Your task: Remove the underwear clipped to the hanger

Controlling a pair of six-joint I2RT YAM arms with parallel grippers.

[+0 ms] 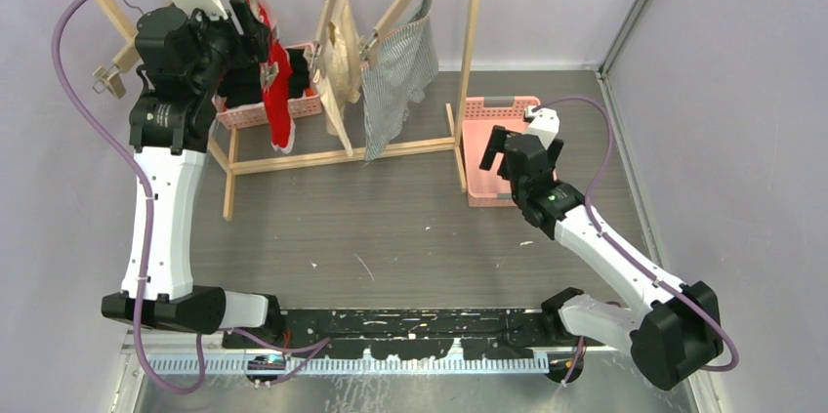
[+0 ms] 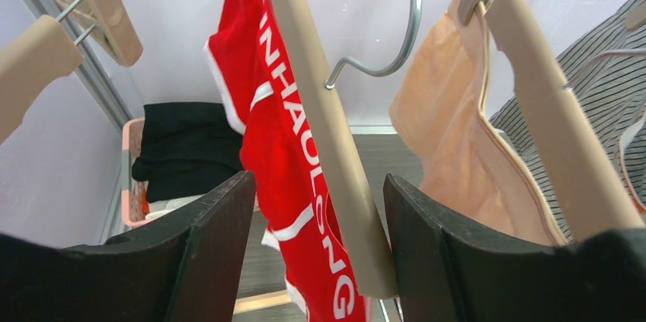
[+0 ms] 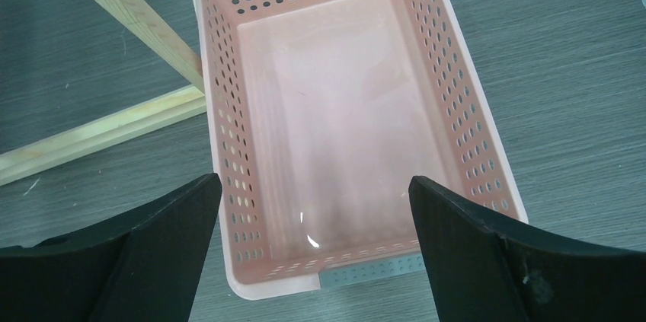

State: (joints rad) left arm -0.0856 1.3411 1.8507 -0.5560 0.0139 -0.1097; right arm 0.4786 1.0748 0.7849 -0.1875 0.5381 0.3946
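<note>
Three boxer briefs hang on the wooden rack [image 1: 471, 37], each one clipped to its own wooden hanger under the metal rail. From left to right they are the red briefs [image 1: 278, 91] with white letters, the cream-beige briefs [image 1: 342, 52] and the grey striped briefs [image 1: 400, 81]. All three hang with the long axis downward, toward the table, and the hanger bars slope steeply. On the red briefs [image 2: 282, 147] the lettered band runs along the bar of its hanger [image 2: 327, 124]. A fourth hanger [image 1: 109, 76] on the left carries no cloth.

The left gripper [image 2: 316, 181] is raised to the rail, its fingers spread on either side of the red briefs and not closed on them. The right gripper [image 3: 315, 181], fingers wide apart, hangs over one pink basket [image 3: 213, 109]. A second pink basket [image 1: 254, 118], behind the rack, contains black clothes [image 2: 190, 147].
</note>
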